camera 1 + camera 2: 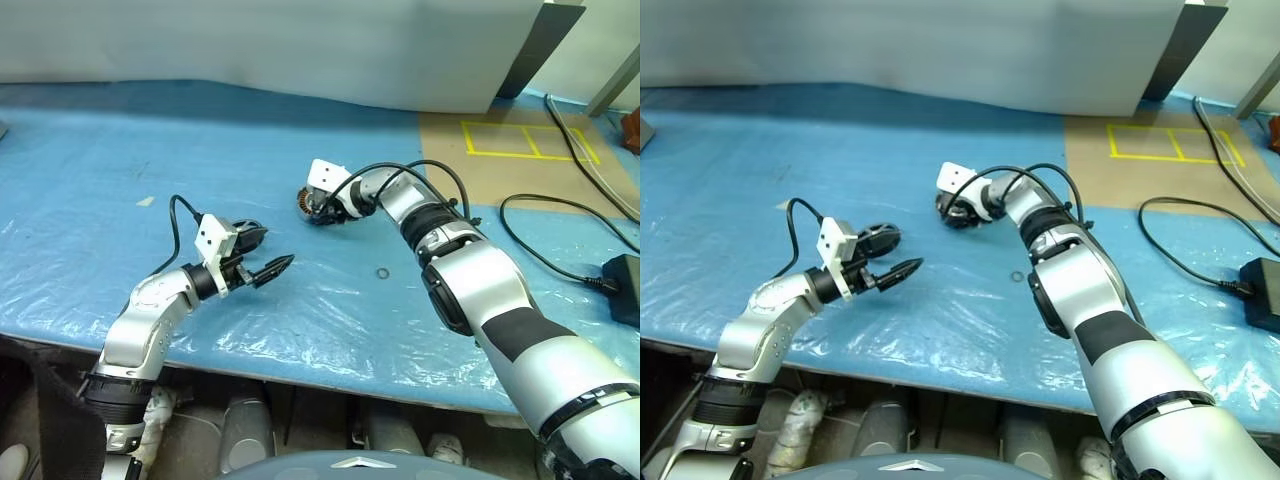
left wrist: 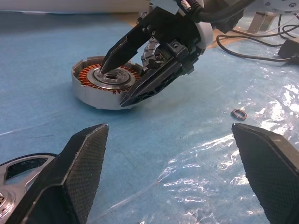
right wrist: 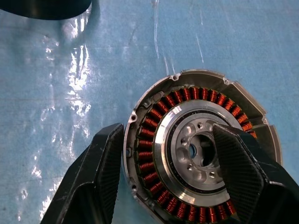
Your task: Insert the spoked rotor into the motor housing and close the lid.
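Blue plastic-covered table (image 1: 120,180) has the squat round silver metal motor housing (image 3: 196,149) sitting flat near the middle, open face up, axis vertical, with its ring of copper windings showing round a silvery hub. Right hand (image 2: 122,80) angles down onto it, fingers apart, one tip over the hub face and one outside the wall. Left hand (image 1: 262,255) hangs level and spread wide, just past a dark spoked rotor (image 2: 18,175) lying flat.

Silver motor housing (image 3: 201,149) with copper-orange windings, on a glossy blue table cover (image 1: 100,200).
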